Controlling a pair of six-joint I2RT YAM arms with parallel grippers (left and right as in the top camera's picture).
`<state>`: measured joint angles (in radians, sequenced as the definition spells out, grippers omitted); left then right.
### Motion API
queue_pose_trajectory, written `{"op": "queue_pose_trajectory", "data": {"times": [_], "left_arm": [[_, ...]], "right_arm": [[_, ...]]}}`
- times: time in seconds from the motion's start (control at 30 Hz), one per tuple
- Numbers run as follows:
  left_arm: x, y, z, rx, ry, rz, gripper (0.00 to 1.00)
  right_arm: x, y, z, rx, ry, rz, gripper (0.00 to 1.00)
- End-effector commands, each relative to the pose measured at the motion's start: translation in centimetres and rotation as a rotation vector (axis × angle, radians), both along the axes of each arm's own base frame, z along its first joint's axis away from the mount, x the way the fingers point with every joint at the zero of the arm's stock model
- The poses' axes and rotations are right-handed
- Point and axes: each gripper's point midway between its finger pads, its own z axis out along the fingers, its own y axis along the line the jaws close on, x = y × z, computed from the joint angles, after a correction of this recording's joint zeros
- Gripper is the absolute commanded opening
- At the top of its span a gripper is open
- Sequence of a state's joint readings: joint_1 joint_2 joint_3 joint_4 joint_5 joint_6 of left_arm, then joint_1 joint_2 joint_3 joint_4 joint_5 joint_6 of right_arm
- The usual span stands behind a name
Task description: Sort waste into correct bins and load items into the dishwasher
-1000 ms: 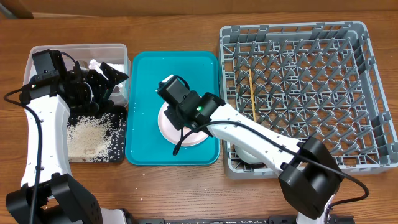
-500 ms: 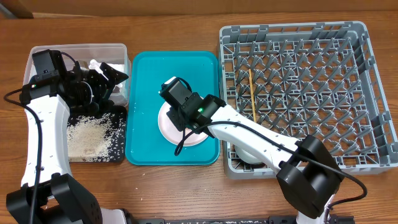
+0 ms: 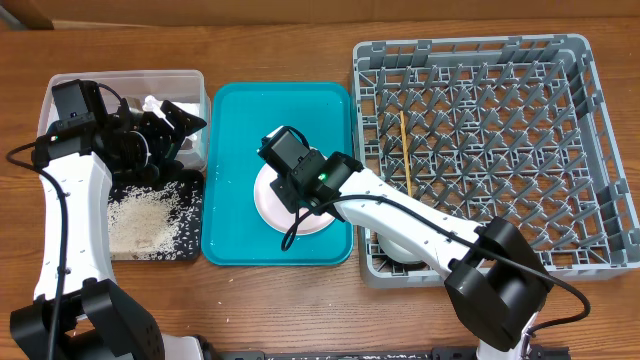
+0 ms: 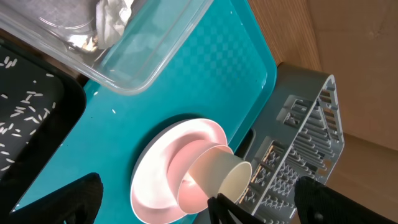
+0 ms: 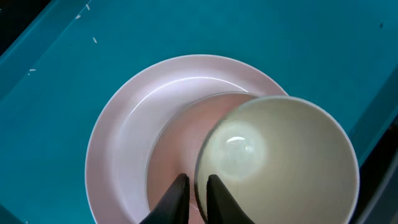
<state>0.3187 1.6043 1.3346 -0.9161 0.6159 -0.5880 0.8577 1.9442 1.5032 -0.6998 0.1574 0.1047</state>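
Over the pink plate (image 5: 121, 134), right claw (image 5: 196, 182) pinches the cream cup (image 5: 280, 168).

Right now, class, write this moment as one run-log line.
right fingers: closed on cream cup rim | cup: tilted over pink plate, teal tray | left fingers: open, empty

so the left arm (image 3: 72, 215) and right arm (image 3: 405, 218) are white shells with black joints and thin black cables (image 3: 61, 240) — right has a tiny green light (image 3: 322, 176)

Teal tray (image 3: 280, 120), wooden table (image 3: 280, 40)
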Motion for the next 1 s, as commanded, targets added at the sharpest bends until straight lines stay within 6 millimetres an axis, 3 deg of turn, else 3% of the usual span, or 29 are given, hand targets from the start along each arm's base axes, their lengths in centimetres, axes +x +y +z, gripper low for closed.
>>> {"op": "queue_pose_trajectory", "data": {"times": [0.0,0.47,0.63,0.97], "left_arm": [[0.29,0.15,0.92,0.016,-0.034,-0.011,1.0],[0.29,0.15,0.92,0.016,-0.034,-0.011,1.0],[0.29,0.15,0.91,0.016,-0.034,-0.011,1.0],[0.29,0.15,0.92,0.016,-0.034,-0.01,1.0]], "right_arm": [[0.05,-0.26,-0.4,-0.012,0.002,-0.005,0.12],[-0.19,-0.53,-0.58,-0.024,0.013,-0.005,0.13],[-0.25,-0.6,-0.63,-0.027,0.016,-0.005,0.18],[-0.36,-0.73,-0.71,-0.033,0.021,-0.005,0.15]]}}
